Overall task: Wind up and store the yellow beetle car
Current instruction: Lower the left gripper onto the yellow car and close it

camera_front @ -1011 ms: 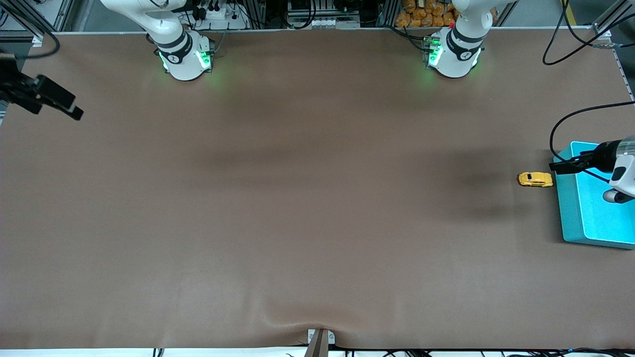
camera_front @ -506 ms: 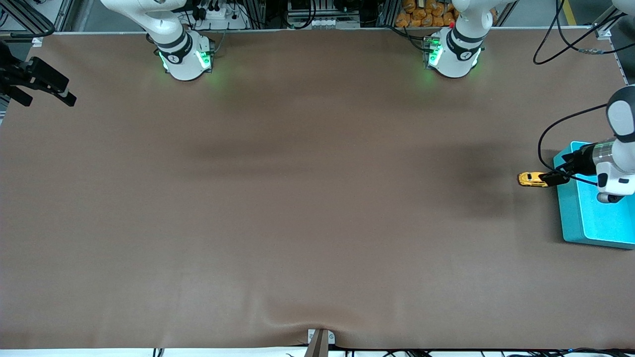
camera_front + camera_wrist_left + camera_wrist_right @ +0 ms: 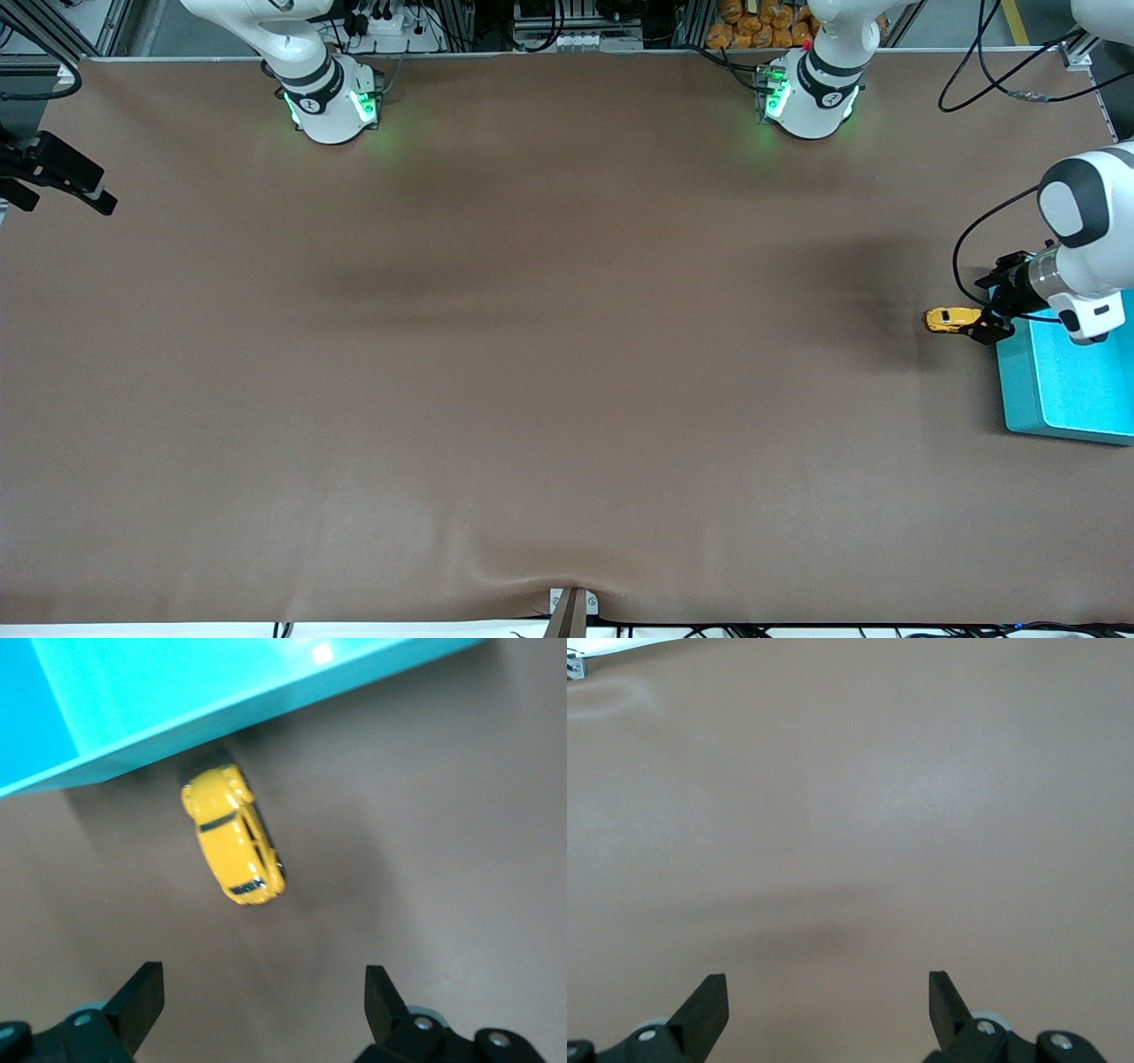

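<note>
Left hand [image 3: 990, 317] moved over glossy rounded yellow beetle car [image 3: 950, 319], fingers apart | right hand [image 3: 62, 177] spread, waiting

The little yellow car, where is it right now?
The yellow beetle car sits on the brown table at the left arm's end, right beside the teal bin, with the open left gripper over it.

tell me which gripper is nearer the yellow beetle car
Left. The left gripper hangs open right beside the yellow beetle car, by the teal bin. The right gripper waits open at the right arm's end of the table.
</note>
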Controlling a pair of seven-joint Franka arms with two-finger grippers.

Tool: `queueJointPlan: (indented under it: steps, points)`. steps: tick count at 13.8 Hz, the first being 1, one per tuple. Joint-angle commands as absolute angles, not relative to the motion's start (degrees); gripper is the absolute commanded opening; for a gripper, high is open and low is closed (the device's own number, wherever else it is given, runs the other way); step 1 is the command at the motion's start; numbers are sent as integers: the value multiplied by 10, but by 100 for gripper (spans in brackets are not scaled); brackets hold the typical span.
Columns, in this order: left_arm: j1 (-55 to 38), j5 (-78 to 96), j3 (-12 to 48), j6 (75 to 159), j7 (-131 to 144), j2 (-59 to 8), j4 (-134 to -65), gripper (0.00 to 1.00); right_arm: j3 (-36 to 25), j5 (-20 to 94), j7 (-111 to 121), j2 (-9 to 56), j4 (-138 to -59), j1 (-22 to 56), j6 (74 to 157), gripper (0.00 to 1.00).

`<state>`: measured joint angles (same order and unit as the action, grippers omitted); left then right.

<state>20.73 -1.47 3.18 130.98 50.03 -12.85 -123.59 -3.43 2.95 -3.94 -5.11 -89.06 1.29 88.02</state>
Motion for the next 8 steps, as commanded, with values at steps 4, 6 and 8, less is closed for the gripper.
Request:
queueJointPlan:
  steps: [4,6,8]
  points:
    - [287,37,40,1387,516,-127,-1293,100,-28,23,-33,-25,-863,-5,876,100]
    - [291,43,40,1412,516,-134,-1299,100,-25,22,-32,-18,-861,-11,876,100]
    - [291,43,40,1432,516,-150,-1300,100,-14,22,-32,-6,-852,-24,876,100]
